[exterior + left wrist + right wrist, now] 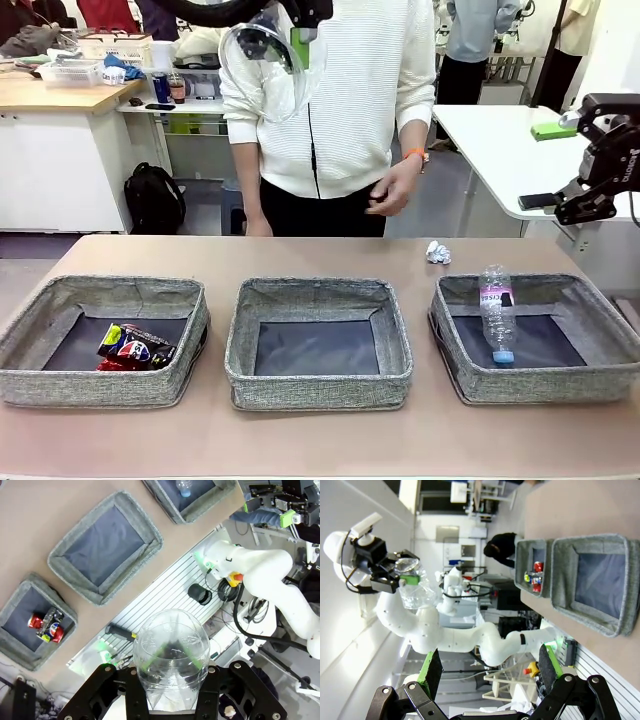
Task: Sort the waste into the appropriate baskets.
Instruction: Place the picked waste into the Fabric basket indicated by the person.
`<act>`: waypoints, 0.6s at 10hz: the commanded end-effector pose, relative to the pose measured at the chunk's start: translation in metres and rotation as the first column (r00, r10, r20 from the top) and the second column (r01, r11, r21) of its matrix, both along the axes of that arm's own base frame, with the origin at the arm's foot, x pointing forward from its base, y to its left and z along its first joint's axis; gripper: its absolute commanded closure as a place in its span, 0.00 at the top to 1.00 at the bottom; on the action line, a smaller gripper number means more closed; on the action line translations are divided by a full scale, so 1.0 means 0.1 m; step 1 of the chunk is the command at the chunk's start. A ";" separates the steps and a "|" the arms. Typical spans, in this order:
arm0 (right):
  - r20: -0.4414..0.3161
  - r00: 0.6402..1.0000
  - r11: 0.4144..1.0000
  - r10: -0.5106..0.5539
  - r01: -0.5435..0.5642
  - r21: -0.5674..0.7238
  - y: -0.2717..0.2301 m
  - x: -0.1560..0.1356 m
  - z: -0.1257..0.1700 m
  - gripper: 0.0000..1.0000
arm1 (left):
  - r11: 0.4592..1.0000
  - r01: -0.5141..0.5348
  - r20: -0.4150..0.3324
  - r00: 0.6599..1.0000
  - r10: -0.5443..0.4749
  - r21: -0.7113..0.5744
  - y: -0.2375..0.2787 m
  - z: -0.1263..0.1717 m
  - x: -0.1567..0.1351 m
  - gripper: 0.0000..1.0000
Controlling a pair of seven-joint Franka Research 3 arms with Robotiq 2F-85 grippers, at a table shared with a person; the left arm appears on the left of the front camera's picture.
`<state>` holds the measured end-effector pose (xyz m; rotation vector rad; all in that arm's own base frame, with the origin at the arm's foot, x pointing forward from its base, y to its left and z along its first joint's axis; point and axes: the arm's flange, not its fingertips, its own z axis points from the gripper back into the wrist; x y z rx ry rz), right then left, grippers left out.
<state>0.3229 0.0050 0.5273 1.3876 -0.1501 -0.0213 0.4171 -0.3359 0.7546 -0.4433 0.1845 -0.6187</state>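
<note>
High above the table, my left gripper (298, 42) is shut on a clear plastic cup (258, 72). In the left wrist view the cup (171, 650) sits between the green pads, mouth away from the camera, far above the baskets. Three grey baskets stand in a row. The left basket (100, 388) holds a crushed red can and a dark-blue can (135, 347). Nothing lies in the middle basket (318, 392). A clear bottle (496, 310) with a blue cap lies in the right basket (540, 386). A white paper wad (438, 252) rests on the table behind the right basket. My right gripper (545, 165) hangs open at the far right, off the table.
A person in a white top stands at the far edge, one hand (395, 192) held at waist height. The right wrist view shows my right gripper (490, 672) open on nothing, with the left arm and cup (415, 582) beyond. Bare tabletop (320, 445) runs before the baskets.
</note>
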 end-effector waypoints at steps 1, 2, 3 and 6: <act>0.005 1.000 1.000 0.003 -0.003 0.022 0.01 0.01 0.02 1.00 | 1.000 -0.007 0.013 1.000 0.007 0.011 0.02 0.02 -0.03 0.09; 0.005 1.000 1.000 0.003 -0.003 0.022 0.01 0.01 0.02 1.00 | 1.000 -0.007 0.013 1.000 0.007 0.011 0.02 0.02 -0.03 0.09; 0.005 1.000 1.000 0.003 -0.003 0.022 0.01 0.01 0.02 1.00 | 1.000 -0.007 0.013 1.000 0.007 0.011 0.02 0.02 -0.03 0.09; 0.005 1.000 1.000 0.003 -0.003 0.022 0.01 0.01 0.02 1.00 | 1.000 -0.007 0.013 1.000 0.007 0.011 0.02 0.02 -0.03 0.09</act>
